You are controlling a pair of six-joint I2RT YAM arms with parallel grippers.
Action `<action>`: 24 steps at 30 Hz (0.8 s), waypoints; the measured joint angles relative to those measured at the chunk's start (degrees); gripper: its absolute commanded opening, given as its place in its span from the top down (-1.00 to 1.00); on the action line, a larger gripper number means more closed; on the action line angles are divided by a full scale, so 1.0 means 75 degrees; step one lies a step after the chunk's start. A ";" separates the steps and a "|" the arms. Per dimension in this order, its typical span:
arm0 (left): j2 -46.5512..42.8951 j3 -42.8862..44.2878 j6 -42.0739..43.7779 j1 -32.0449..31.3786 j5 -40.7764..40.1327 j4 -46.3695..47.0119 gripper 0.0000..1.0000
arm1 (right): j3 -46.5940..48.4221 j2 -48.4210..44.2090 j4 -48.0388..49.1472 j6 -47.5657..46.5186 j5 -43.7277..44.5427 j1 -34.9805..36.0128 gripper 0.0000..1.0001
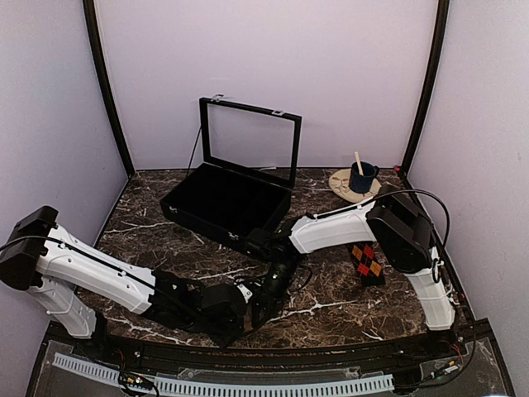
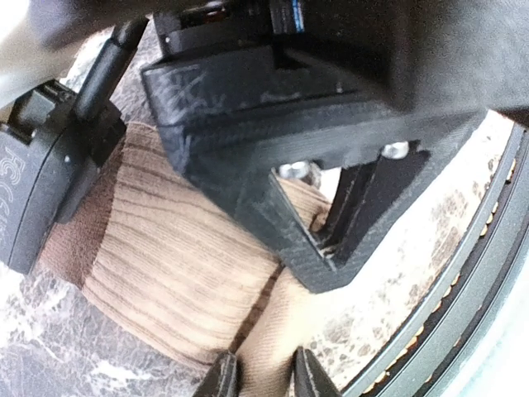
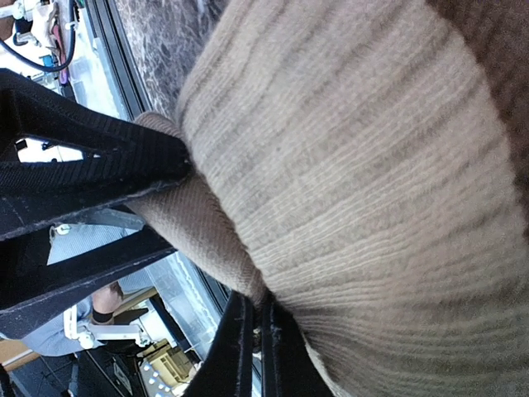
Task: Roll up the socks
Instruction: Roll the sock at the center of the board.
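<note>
**Overhead and wrist views, left to right.** The left arm [image 1: 91, 269] reaches from the near left corner across the dark marble table [image 1: 331, 310] toward its near middle. Farther back, left of centre, stands a black box [image 1: 178, 207] with its glass lid [image 1: 248, 141] raised upright.

At the near middle the two grippers meet tip to tip. The left gripper [image 2: 263, 376] pinches a fold of smooth tan fabric between its fingers [image 2: 221, 379]. This fold belongs to the tan sock [image 2: 165, 265], which lies on the marble with its ribbed, tan-brown side up, directly under both grippers. The right gripper [image 3: 254, 347] comes down on the same sock from the far side. Its jaws are pressed together at the edge of the ribbed cloth. Whether any cloth is caught between them cannot be told.

To the right, well apart from the grippers, the argyle sock [image 1: 367, 263] sits on the table, black with red-orange diamonds. At the far right a blue mug [image 1: 361, 177] holding a wooden stick [image 1: 359, 162] rests on a round wooden coaster [image 1: 340, 184]. The right arm [image 1: 331, 231] bends over the argyle sock from the near right corner.
</note>
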 measured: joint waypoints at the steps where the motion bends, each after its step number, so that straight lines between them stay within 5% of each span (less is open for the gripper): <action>1: 0.0012 0.0000 -0.0003 0.0000 0.0012 0.0038 0.55 | 0.0000 0.0000 -0.0041 -0.0003 -0.0006 -0.0006 1.00; 7: 0.0090 -0.0015 -0.0041 0.0000 0.0079 0.0213 0.99 | -0.0015 0.0003 -0.0163 -0.0009 -0.0029 -0.0026 0.99; 24: 0.0032 -0.0239 -0.0009 -0.0096 0.0525 0.0487 1.00 | -0.0726 -0.0312 0.0527 0.0082 -0.0329 -0.0181 0.70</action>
